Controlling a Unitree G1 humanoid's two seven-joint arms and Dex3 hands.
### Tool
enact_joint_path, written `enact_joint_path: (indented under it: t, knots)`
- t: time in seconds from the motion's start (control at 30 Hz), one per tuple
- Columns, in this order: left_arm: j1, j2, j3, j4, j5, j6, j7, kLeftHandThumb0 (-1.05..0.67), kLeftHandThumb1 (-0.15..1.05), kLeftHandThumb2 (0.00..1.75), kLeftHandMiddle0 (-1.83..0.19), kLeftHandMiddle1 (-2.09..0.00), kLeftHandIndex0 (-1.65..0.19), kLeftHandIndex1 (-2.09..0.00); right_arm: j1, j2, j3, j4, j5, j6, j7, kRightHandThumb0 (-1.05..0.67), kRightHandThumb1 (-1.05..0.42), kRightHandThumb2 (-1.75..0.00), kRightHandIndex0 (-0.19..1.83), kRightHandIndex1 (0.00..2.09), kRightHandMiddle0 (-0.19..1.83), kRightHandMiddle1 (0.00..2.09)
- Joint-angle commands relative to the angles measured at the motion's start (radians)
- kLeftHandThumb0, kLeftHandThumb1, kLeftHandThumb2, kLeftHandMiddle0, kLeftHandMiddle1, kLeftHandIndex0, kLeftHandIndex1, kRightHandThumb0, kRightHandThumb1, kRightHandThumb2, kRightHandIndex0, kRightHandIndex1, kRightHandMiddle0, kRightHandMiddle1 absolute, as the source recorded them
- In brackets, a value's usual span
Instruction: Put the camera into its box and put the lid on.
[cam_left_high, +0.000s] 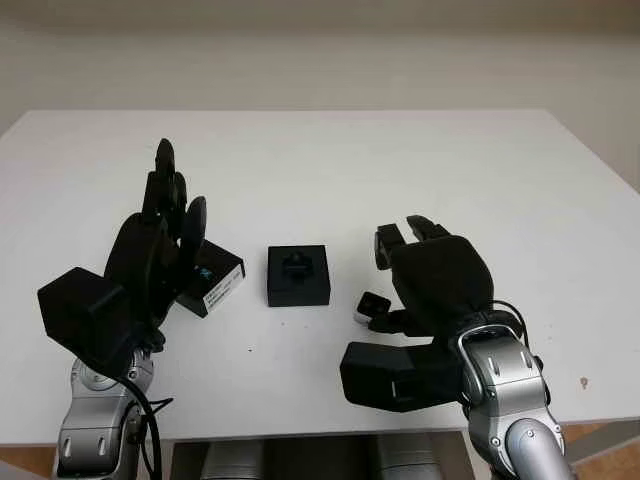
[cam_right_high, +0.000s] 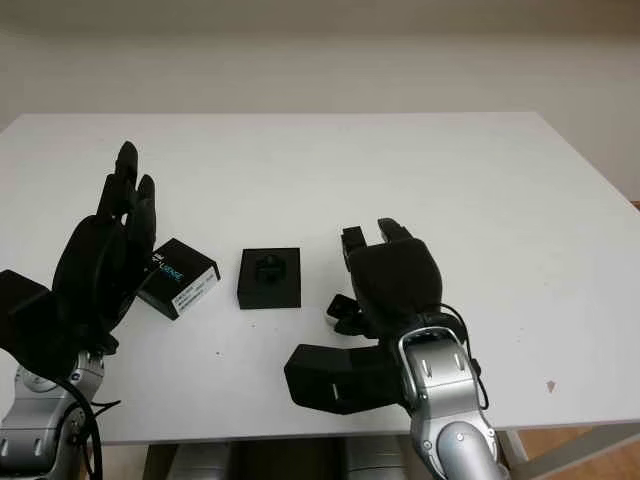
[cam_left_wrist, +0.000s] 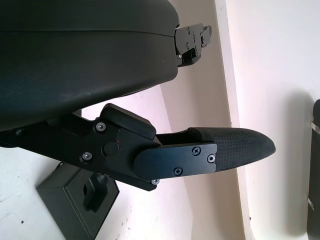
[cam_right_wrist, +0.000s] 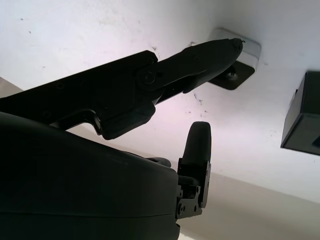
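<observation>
Reaching with one finger near the camera (cam_right_wrist: 235, 67), the right hand (cam_left_high: 425, 275) holds nothing; left hand (cam_left_high: 160, 240) open.

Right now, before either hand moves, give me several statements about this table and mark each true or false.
1. The camera lies on the table next to the right hand. True.
2. The lid is on the box. False: it lies on the table beside the box, on the left hand's side.
3. The box sits between the two hands. True.
4. The left hand grips the lid. False: it is open, raised beside the lid.
</observation>
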Motion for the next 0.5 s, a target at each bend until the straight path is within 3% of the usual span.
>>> enact_joint_path:
  t: [0.0,0.47]
  knots:
    - [0.001,0.006,-0.001,-0.013,-0.002,-0.002,-0.003,-0.88,1.05,0.55,0.19,0.0,0.19,0.0,0.0,0.007,0.008,0.003,0.001,0.01,0.005,-0.84,-1.0,-0.05,0.25,0.05,-0.08,1.57]
    - [-0.002,0.005,0.002,-0.007,0.003,-0.015,-0.004,-0.87,1.05,0.55,0.19,0.0,0.19,0.0,0.011,-0.012,0.035,0.009,-0.013,0.008,0.041,-0.85,-1.01,-0.06,0.25,0.05,-0.02,1.45]
